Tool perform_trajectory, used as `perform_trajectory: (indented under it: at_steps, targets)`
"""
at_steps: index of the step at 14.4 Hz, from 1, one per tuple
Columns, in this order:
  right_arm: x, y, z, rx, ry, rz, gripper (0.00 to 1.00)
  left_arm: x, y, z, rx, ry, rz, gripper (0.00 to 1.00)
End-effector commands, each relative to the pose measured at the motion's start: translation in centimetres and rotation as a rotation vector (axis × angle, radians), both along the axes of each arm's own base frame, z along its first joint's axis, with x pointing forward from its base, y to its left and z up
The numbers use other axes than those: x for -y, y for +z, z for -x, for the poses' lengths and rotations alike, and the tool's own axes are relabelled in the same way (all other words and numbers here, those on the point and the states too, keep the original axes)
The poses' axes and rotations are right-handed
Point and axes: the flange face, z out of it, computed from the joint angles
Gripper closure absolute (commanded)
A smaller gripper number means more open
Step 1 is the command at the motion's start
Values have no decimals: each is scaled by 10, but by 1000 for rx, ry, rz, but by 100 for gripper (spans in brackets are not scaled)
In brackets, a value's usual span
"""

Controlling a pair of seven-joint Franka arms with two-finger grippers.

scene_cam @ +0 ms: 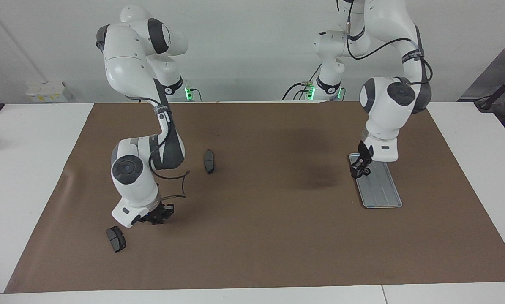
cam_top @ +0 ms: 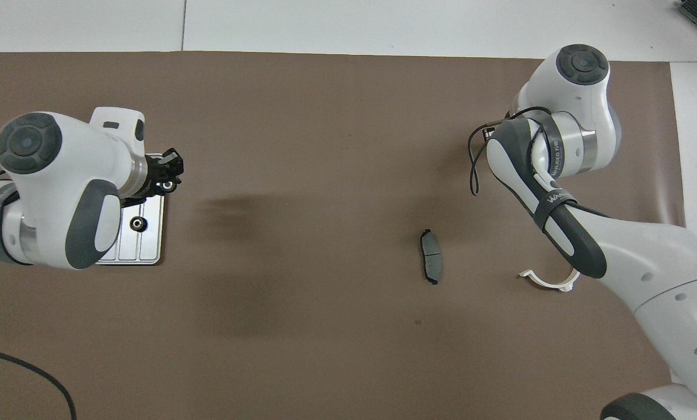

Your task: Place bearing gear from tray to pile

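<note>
Overhead view: left gripper (cam_top: 170, 175), nearly closed, over tray (cam_top: 150, 245) rim.

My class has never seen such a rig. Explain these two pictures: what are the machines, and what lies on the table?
Two white robot arms, each ending in a gripper. One picture faces them across the table; the other looks down from above. On the brown mat lie a ridged silver metal tray holding a small black round gear, two dark grey brake pads and a white half-ring. The left gripper hangs over the tray's edge. The right gripper, partly open, hangs over the mat by one pad.
</note>
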Motion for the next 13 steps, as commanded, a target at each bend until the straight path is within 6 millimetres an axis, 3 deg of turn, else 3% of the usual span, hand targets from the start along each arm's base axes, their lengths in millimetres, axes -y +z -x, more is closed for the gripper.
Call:
perform_trajectory:
  at_steps: [1, 3, 4, 6, 7, 9, 10, 11, 12, 13]
  targets:
    - [11, 12, 11, -10, 4, -23, 100, 72, -20, 12, 24, -96, 30, 100]
    - [15, 11, 13, -16, 0, -22, 100, 122, -39, 24, 42, -119, 71, 100]
    - [18, 12, 14, -17, 1, -22, 93, 142, -52, 29, 49, -117, 80, 100]
    - [20, 12, 15, -17, -1, -22, 45, 165, -67, 32, 79, -127, 101, 100]
    - [20, 13, 15, -15, -3, -22, 34, 174, -70, 35, 87, -117, 110, 100]
    - [20, 18, 14, -9, -6, -22, 28, 200, -89, 49, 96, -112, 128, 100]
    - [18, 21, 14, -4, -6, -22, 31, 201, -93, 48, 99, -107, 131, 100]
    - [8, 25, 14, 1, 0, -21, 37, 202, -96, 48, 99, -109, 131, 86]
    - [1, 28, 15, 5, -20, -24, 40, 203, -101, 50, 89, -110, 126, 47]
    - [-20, 31, 16, 12, -49, -32, 40, 204, -101, 50, 86, -118, 119, 0]
